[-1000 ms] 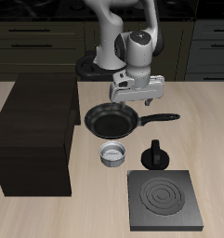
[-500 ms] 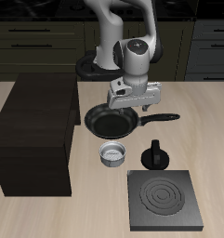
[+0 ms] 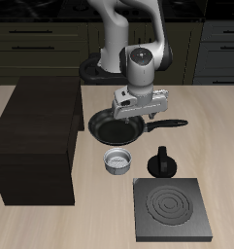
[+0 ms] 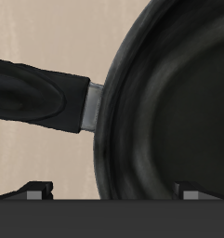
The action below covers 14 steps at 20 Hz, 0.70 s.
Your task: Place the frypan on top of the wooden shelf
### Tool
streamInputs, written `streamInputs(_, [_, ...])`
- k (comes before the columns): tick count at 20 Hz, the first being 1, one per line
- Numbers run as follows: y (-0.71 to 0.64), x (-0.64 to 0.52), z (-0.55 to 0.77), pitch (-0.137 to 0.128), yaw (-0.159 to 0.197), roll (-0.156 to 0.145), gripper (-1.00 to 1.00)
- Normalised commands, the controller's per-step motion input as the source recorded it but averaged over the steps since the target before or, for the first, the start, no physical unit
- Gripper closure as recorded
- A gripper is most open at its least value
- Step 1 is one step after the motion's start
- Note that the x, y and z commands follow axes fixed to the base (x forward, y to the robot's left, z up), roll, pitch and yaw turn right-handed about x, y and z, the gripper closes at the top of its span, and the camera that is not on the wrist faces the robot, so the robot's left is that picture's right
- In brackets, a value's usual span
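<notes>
The frypan (image 3: 110, 128) is a round black pan lying on the table beside the wooden shelf (image 3: 36, 136), with its long handle (image 3: 172, 124) pointing away from the shelf. My gripper (image 3: 139, 114) is open and hangs just above the pan's rim, where the handle joins it. In the wrist view the pan (image 4: 169, 102) and its handle (image 4: 30, 93) fill the frame, and my gripper (image 4: 112, 191) has one fingertip (image 4: 35, 191) on each side of the rim. The jaws hold nothing.
A small grey metal pot (image 3: 118, 160) and a black knobbed object (image 3: 163, 161) stand nearer the table's front edge. A flat black stove plate (image 3: 172, 209) with a spiral burner lies at the front. Dark drawer cabinets (image 3: 36, 39) line the back.
My gripper has come down toward the frypan's rim and handle joint. The pan has not moved.
</notes>
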Motion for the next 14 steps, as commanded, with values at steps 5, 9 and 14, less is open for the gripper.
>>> streamInputs(5, [0.06, -0.1, -0.1, 0.001, 0.001, 0.041, 1.0])
streamInputs(9, [0.04, -0.03, -0.04, 0.028, 0.008, 0.02, 1.0])
streamInputs(14, [0.03, -0.08, 0.04, -0.016, 0.022, 0.025, 1.0])
